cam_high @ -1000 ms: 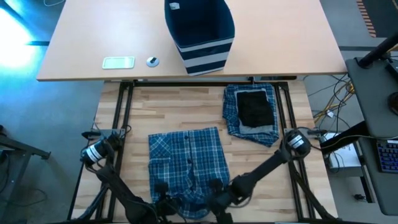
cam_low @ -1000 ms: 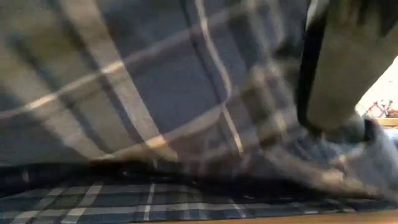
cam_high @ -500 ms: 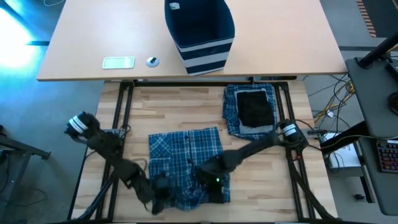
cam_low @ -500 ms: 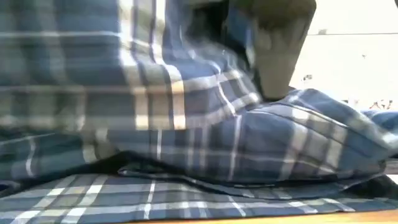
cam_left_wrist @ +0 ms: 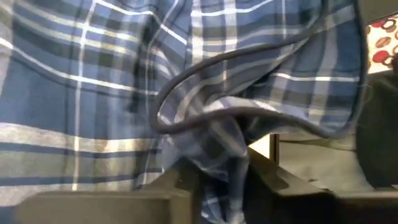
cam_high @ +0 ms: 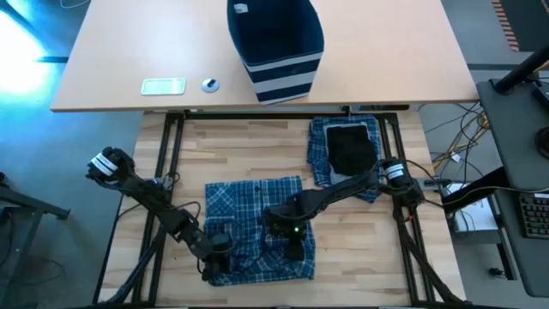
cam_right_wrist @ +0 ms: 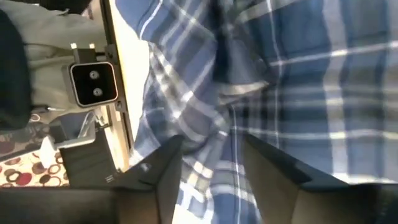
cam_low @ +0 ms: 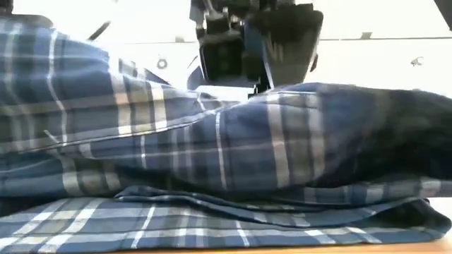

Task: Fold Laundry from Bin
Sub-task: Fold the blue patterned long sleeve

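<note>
Before you lies the plaid shirt [cam_high: 257,225], blue with white and pale-grey checks, spread on the near half of the wooden table [cam_high: 257,150]. Its far portion lies flat, with a chest pocket at the far left; its near edge is doubled over into a thick rumpled fold. In the low view that fold [cam_low: 233,148] rises as a soft hump over a flatter layer of the same cloth. A dark cable curls through the left wrist view.

The left gripper [cam_high: 214,251] sits at the shirt's near-left edge. Your left wrist view shows a bunch of plaid cloth lying between its two fingers [cam_left_wrist: 180,186], which stand slightly apart; you cannot tell whether they clamp it.

The right gripper [cam_high: 292,243] is over the shirt's near-right part. Its fingers [cam_right_wrist: 155,168] stand apart, with plaid cloth in the gap and not visibly pinched.

To the far right, only slightly apart from the shirt, rests a folded pile [cam_high: 347,159]: a plaid garment beneath, a grey layer, a black piece [cam_high: 352,148] on top.

Beyond, on the pale desk [cam_high: 129,51], stands the navy bin [cam_high: 276,47], its lower half striped pale.
</note>
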{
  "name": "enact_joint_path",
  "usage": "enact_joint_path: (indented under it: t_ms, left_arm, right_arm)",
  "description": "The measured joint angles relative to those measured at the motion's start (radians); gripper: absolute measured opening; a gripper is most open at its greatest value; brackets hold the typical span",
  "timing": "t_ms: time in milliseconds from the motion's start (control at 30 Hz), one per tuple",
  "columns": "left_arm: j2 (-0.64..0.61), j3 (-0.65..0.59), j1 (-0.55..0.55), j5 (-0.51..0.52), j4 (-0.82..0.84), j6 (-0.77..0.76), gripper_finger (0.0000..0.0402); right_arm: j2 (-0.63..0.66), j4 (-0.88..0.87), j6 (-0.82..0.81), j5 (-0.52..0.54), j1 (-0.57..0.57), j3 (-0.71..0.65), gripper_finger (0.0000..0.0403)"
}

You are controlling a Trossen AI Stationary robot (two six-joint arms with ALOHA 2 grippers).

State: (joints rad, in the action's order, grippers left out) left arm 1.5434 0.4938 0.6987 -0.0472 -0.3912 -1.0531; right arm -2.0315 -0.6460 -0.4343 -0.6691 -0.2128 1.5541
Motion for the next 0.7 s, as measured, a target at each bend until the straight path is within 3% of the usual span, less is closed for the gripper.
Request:
enact_joint_path:
  t_ms: [100,300,467,600,700]
  left_arm:
    - [0.006,0.0,-0.002,-0.007,-0.008,-0.004,0.0093]
    - [0.008,-0.028,-0.004,0.006,-0.018,-0.035,0.0145]
    - [0.01,-0.039,-0.004,0.009,-0.017,-0.059,0.0155]
    - [0.01,-0.039,-0.009,0.011,-0.018,-0.06,0.0152]
    - [0.01,-0.04,-0.012,0.012,-0.02,-0.064,0.0151]
  right_arm:
    - [0.029,-0.042,0.003,0.059,-0.015,0.027,0.0177]
    - [0.091,-0.028,-0.033,0.184,-0.146,0.036,0.0182]
    - [0.088,0.155,-0.115,0.235,-0.266,0.036,0.0174]
    - [0.039,0.366,-0.122,0.403,-0.319,0.036,0.0154]
    - [-0.023,0.501,-0.139,0.483,-0.292,0.036,0.0135]
